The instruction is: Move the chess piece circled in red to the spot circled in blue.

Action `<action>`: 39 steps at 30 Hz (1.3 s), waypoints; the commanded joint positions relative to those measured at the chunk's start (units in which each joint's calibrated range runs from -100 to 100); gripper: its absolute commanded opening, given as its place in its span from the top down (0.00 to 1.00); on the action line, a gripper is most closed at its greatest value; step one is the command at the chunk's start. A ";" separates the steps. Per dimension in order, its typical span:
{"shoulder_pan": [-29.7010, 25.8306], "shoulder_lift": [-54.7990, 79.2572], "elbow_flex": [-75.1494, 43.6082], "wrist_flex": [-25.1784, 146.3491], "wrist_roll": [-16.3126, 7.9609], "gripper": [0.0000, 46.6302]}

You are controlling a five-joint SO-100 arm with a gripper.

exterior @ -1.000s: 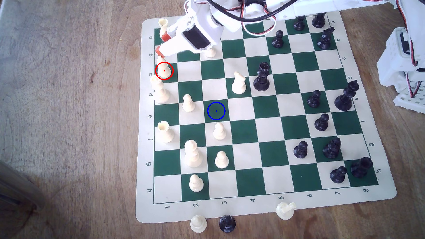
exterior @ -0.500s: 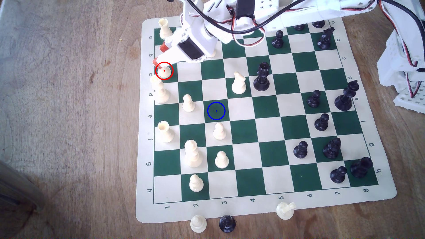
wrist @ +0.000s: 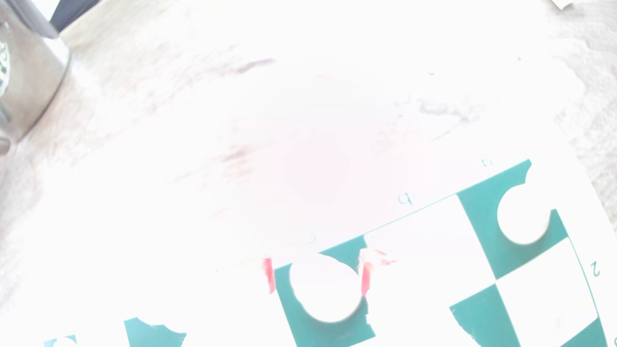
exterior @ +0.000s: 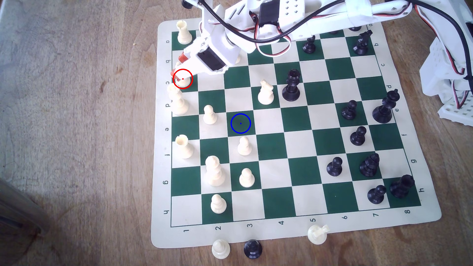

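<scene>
Straddling the cream-white plastic bishop point(exterior: 184, 82) on its red-ringed square, red-tipped fingers point(wrist: 269, 278) spread apart, not gripping. Risking knocking the neighbouring cream queen point(exterior: 178, 101) when closing and lifting.

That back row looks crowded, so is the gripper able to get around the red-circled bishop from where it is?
Probably yes. In the wrist view the gripper has a red-tipped finger on either side of the bishop.
</scene>
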 commanded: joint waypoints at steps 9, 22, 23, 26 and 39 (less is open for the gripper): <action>-0.49 -0.25 -6.26 -0.82 -0.05 0.85; -0.49 -2.21 -10.34 3.69 -0.10 0.99; -0.49 -2.21 -12.06 4.92 -0.20 0.99; -0.49 -2.63 -18.04 9.75 -0.29 0.99; -0.96 -21.31 -7.25 22.85 0.34 0.99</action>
